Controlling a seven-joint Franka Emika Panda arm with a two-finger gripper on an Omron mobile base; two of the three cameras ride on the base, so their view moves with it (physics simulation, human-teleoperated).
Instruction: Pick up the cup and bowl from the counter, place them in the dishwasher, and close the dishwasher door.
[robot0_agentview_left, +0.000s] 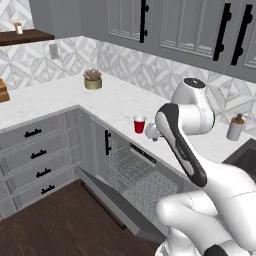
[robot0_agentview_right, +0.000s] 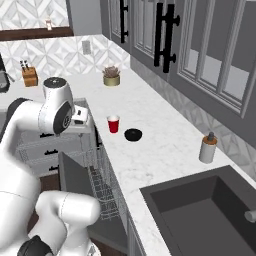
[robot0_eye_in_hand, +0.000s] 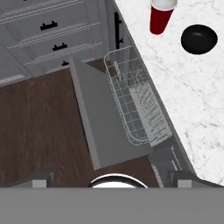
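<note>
The red cup (robot0_agentview_left: 139, 124) (robot0_agentview_right: 113, 123) (robot0_eye_in_hand: 161, 16) stands upright on the white counter (robot0_agentview_right: 165, 145) near its front edge. Just to its right lies the black bowl (robot0_agentview_right: 133, 134) (robot0_eye_in_hand: 199, 39). Below them the dishwasher door (robot0_agentview_left: 112, 197) (robot0_eye_in_hand: 103, 127) hangs open, and the grey wire rack (robot0_agentview_left: 135, 172) (robot0_agentview_right: 102, 187) (robot0_eye_in_hand: 135, 105) is pulled out and bare. My gripper (robot0_eye_in_hand: 111, 178) hovers high over the open door and rack, short of the cup. It points down, open, with nothing between its fingertips. My arm hides the bowl in the left base view.
A grey soap dispenser (robot0_agentview_left: 235, 127) (robot0_agentview_right: 207, 148) stands by the dark sink (robot0_agentview_right: 205, 210). A potted plant (robot0_agentview_left: 93, 79) (robot0_agentview_right: 111, 76) sits at the back of the counter. Grey drawers (robot0_agentview_left: 35, 160) flank the dishwasher. Wood floor (robot0_eye_in_hand: 39, 118) lies beside the door.
</note>
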